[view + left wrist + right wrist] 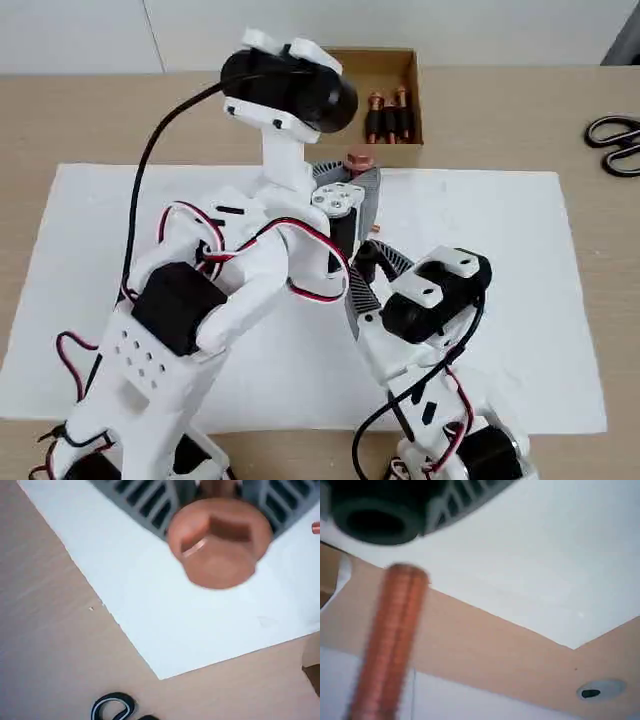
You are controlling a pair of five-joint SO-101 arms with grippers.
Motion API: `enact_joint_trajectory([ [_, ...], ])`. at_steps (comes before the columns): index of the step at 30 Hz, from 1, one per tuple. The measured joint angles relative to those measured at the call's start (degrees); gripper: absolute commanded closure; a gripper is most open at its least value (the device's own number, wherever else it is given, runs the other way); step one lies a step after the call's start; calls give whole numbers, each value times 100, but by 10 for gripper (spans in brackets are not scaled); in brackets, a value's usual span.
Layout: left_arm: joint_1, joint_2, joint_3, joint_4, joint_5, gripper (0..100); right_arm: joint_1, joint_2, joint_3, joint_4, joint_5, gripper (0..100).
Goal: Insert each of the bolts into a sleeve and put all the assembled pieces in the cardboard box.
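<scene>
In the high view the left arm rises from the lower left of the frame and bends toward the upper middle, its wrist tipped over so that the left gripper points up the picture toward the cardboard box. That gripper is closed on a copper-coloured bolt, whose head pokes out past the fingertips just below the box's near wall. In the left wrist view the grey ribbed fingers sit on either side of the bolt, with its hexagonal head facing the camera. The right arm comes up from the lower right and leans left toward the centre, where the right gripper clamps a black sleeve just below the left gripper. In the right wrist view the sleeve shows its open mouth in the upper left of the frame, and the bolt's threaded shaft stands close beside it, not inside it. Three assembled pieces lie side by side in the box. A white sheet of paper covers the middle of the counter, and scissors lie at the right edge.
</scene>
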Motion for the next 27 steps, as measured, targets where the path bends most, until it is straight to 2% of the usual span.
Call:
enact_joint_trajectory([
  [27, -9, 0, 413, -18, 316, 994, -158, 0, 0, 0, 0, 995],
])
